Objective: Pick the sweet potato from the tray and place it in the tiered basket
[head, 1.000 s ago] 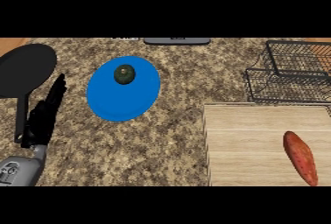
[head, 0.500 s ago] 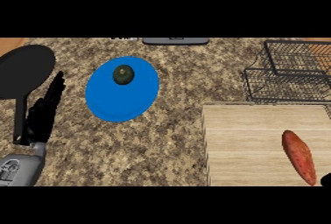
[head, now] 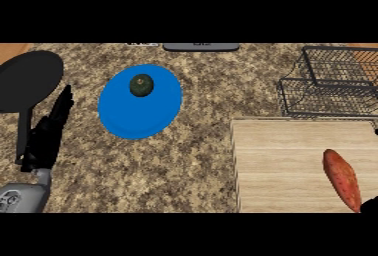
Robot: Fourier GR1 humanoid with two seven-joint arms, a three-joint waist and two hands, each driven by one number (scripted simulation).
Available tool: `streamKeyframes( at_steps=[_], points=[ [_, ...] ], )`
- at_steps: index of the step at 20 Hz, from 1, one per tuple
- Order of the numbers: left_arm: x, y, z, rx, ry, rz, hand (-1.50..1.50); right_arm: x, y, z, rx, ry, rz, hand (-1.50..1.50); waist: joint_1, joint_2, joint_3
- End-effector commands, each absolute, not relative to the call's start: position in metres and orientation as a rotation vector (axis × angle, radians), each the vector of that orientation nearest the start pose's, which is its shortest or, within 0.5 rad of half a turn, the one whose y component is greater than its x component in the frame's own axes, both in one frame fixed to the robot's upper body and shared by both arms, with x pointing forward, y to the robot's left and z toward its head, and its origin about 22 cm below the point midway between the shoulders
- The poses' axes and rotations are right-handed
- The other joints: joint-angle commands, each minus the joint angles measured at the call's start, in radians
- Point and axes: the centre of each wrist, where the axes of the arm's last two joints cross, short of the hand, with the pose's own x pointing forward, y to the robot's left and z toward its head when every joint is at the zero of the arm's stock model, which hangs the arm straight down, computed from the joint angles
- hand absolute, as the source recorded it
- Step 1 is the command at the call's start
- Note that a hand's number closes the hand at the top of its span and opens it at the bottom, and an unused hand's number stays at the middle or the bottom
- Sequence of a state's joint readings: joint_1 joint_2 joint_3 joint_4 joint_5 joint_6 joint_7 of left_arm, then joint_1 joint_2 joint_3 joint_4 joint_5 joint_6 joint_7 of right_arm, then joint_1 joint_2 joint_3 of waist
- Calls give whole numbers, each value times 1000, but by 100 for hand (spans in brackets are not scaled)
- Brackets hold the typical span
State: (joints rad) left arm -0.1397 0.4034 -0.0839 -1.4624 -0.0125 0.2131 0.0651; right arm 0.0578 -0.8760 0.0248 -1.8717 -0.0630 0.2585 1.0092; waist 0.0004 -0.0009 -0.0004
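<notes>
While the sweet potato (head: 342, 177) lies on the tray (head: 295, 150), the left hand (head: 46, 140), fingers (head: 63, 104) straight, holds nothing.

Counter below me, evenly lit.
Speckled brown granite counter (head: 184, 165) fills my view; orange wood strip (head: 10, 48) in the upper left corner, grey slab (head: 201, 46) at top centre.
</notes>
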Motion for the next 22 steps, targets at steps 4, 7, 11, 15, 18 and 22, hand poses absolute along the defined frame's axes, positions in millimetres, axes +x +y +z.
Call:
streamKeyframes(
  at_steps=[4, 7, 11, 15, 18, 22],
  points=[
    [271, 306, 25, 434, -1530, -227, 0, 235, -336, 124, -691, -516, 613, -150, 5, 2, 0],
    [275, 289, 18, 436, -1522, -221, 0, 226, -332, 113, -692, -485, 638, -150, 0, 2, 0],
    [289, 286, 31, 431, -1544, -225, 0, 226, -325, 113, -676, -517, 609, -150, -2, 1, 0],
    [277, 303, 47, 428, -1545, -233, 0, 230, -340, 109, -671, -479, 627, -150, 2, 0, 0],
    [281, 300, 36, 433, -1549, -225, 0, 234, -344, 90, -654, -487, 636, -150, 0, 1, 0],
    [286, 303, 33, 419, -1545, -226, 0, 244, -344, 95, -621, -487, 632, -150, -1, 1, 0]
  ],
)
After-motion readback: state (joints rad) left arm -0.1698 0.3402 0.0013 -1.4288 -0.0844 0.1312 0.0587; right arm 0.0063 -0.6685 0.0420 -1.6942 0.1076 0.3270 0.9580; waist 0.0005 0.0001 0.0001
